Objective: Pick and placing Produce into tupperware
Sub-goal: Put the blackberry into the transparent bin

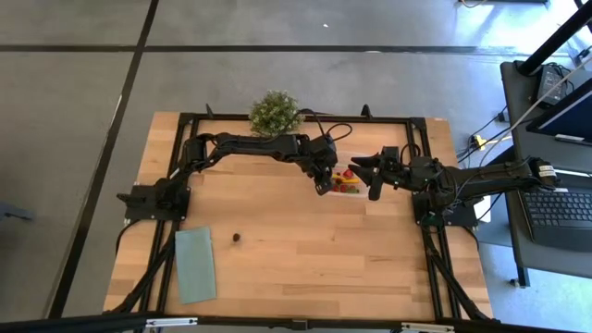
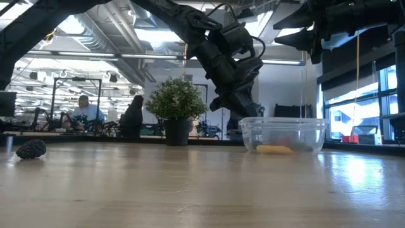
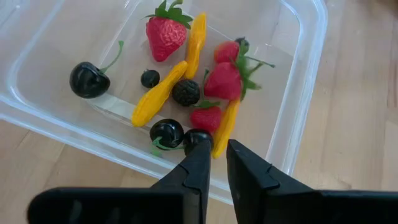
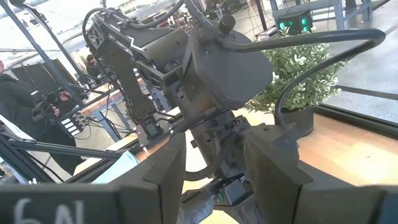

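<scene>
**Left jaws over a filling box**

The left gripper (image 3: 213, 163) hung at the near rim of the tupperware (image 3: 298, 118), jaws nearly together with only a thin gap and nothing between them. In the box, at upper centre of the left wrist frame, lay the produce (image 3: 186, 93): strawberries, yellow-orange pieces, dark berries and a cherry (image 3: 89, 79) at upper left. In the high view the box sat just above the centre of the counter (image 1: 305, 250), between the two arms. One dark berry (image 1: 236, 237) remained alone on the wood at lower left, beside a green cloth (image 1: 195, 265). The right gripper (image 1: 373, 176) waited just right of the box, raised, jaws apart. A potted plant (image 1: 275, 113) stood at the counter's top edge.
</scene>
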Robot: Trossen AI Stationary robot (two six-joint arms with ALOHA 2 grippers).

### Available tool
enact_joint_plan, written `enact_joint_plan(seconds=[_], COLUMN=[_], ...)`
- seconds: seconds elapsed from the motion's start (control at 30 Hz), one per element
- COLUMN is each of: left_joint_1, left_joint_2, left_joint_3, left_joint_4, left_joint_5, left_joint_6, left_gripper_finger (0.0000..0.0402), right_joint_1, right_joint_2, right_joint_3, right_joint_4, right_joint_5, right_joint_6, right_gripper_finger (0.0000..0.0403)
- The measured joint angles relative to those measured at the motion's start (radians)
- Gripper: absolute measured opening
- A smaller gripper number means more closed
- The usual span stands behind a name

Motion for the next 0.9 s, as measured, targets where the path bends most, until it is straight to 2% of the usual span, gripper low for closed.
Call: enact_joint_plan(seconds=[0.23,0.53,0.77,0.9], left_joint_1=[0.032,0.052,-0.024,-0.107], left_joint_2=[-0.097,-0.439,-0.660,-0.713], left_joint_3=[0.000,0.000,0.000,0.000], left_joint_4=[-0.054,-0.273,-0.562,-0.695], left_joint_5=[0.016,-0.057,-0.070,-0.090], left_joint_6=[0.071,0.237,0.252,0.219], left_gripper_finger=[0.0060,0.0074,0.0087,0.0100], right_joint_1=[0.000,0.000,0.000,0.000], right_joint_2=[0.000,0.000,0.000,0.000], right_joint_3=[0.000,0.000,0.000,0.000], right_joint_4=[0.000,-0.005,-0.009,-0.020], right_joint_5=[0.000,0.000,0.000,0.000], right_joint_6=[0.000,-0.001,-0.006,-0.005], right_gripper_finger=[0.0165,0.0165,0.0165,0.0165])
